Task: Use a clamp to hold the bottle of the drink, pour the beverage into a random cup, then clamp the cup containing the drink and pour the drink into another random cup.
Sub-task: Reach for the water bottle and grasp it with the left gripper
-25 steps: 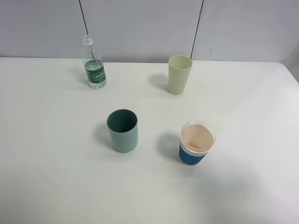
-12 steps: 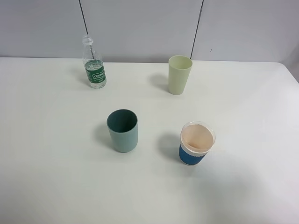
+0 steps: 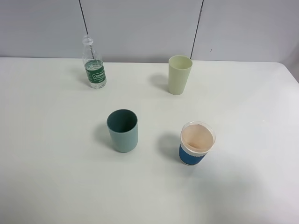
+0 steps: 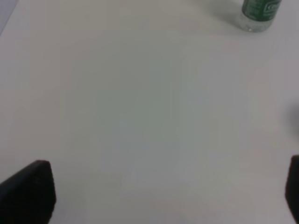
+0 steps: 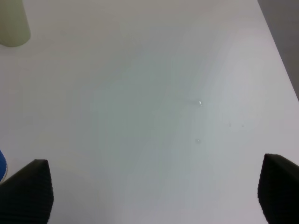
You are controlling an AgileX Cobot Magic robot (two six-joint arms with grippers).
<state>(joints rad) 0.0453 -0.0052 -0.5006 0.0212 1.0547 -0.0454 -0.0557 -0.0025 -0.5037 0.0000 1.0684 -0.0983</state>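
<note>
— Now, where does the bottle [image 3: 94, 70] stand?
— Upright and uncapped at the far left of the table [image 3: 46, 154], close to the back wall. The left wrist view shows only its base, well ahead of the left gripper [image 4: 161, 191].
— And the grippers?
— Left gripper: fingers spread wide over bare table, nothing between them. Right gripper [image 5: 152, 189]: likewise apart and empty. Neither appears in the high view, and neither touches anything.
— What does the step in hand call for?
— By judgement, the reach for the bottle, not yet begun. The left gripper is the nearer. It should come in level, centre the green label between its fingers and close below the narrow neck, so that the open mouth points up until it is over the cup.
— Which cup?
— The tall yellow-green cup [image 3: 179, 74], upright at the far side, well to the right of the bottle.
— What else is about?
— A teal cup [image 3: 123, 130] and a blue-sleeved paper cup [image 3: 196, 143], both upright, nearer the front and well apart. The teal cup probably sits closest to the approach, so a low arm could clip it. Otherwise the way looks open.
</note>
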